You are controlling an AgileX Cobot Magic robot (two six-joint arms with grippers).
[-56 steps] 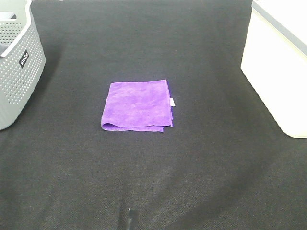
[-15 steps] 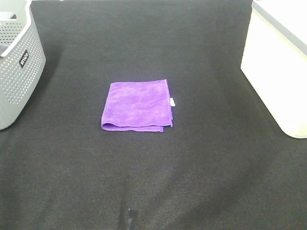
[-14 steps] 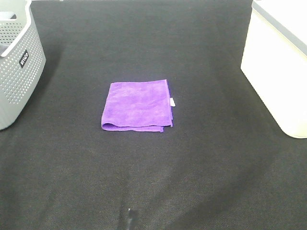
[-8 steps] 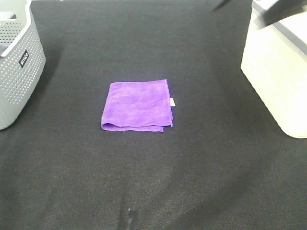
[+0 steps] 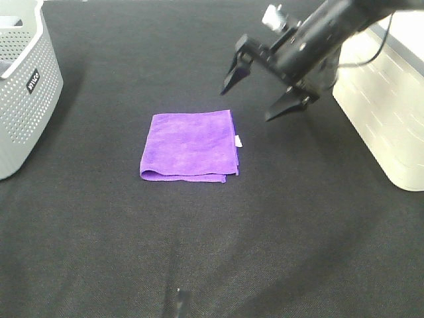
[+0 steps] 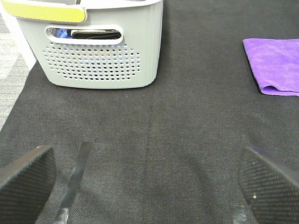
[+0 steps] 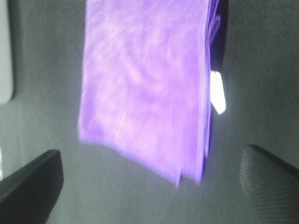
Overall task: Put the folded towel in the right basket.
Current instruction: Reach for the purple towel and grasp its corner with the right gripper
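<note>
The folded purple towel (image 5: 190, 146) lies flat on the black table, a white tag at its right edge. It also shows in the left wrist view (image 6: 275, 65) and fills the right wrist view (image 7: 149, 88). My right gripper (image 5: 258, 98) is open and empty, hovering above and to the right of the towel's far right corner, fingers pointing down toward it. The right basket (image 5: 384, 99) is white and stands at the right edge. My left gripper (image 6: 145, 179) is open and empty, high over the table near the grey basket, out of the exterior high view.
A grey perforated basket (image 5: 23, 86) stands at the far left; in the left wrist view (image 6: 98, 46) it holds dark items. A black cloth (image 5: 212, 252) covers the table.
My right arm has swung in from the top right, past the white basket, and now hovers open near the towel. The towel and baskets have not moved.
</note>
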